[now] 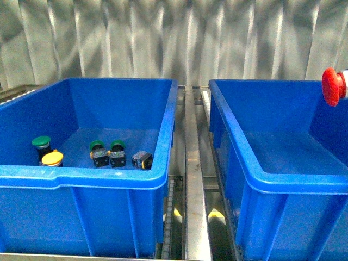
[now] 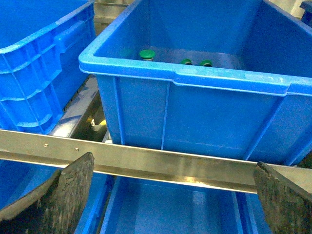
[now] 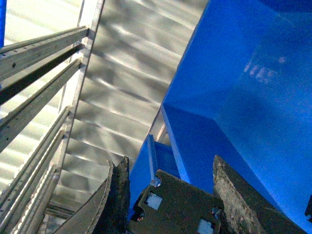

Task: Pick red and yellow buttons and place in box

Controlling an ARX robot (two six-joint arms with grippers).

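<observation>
The right gripper [image 3: 170, 197] is clamped on the dark body of the glossy red mushroom-capped button [image 1: 330, 86], held up over the right blue plastic box [image 1: 283, 182]. The yellow-capped button [image 1: 52, 158] lies in the left blue plastic bin [image 1: 81, 178] beside green-capped buttons [image 1: 41, 142]. The left gripper [image 2: 171, 192] hangs with its fingers wide apart.

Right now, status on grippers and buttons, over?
Left gripper open, empty. Right gripper shut on red button, over right bin. Yellow button in left bin, green button tight beside it.
</observation>
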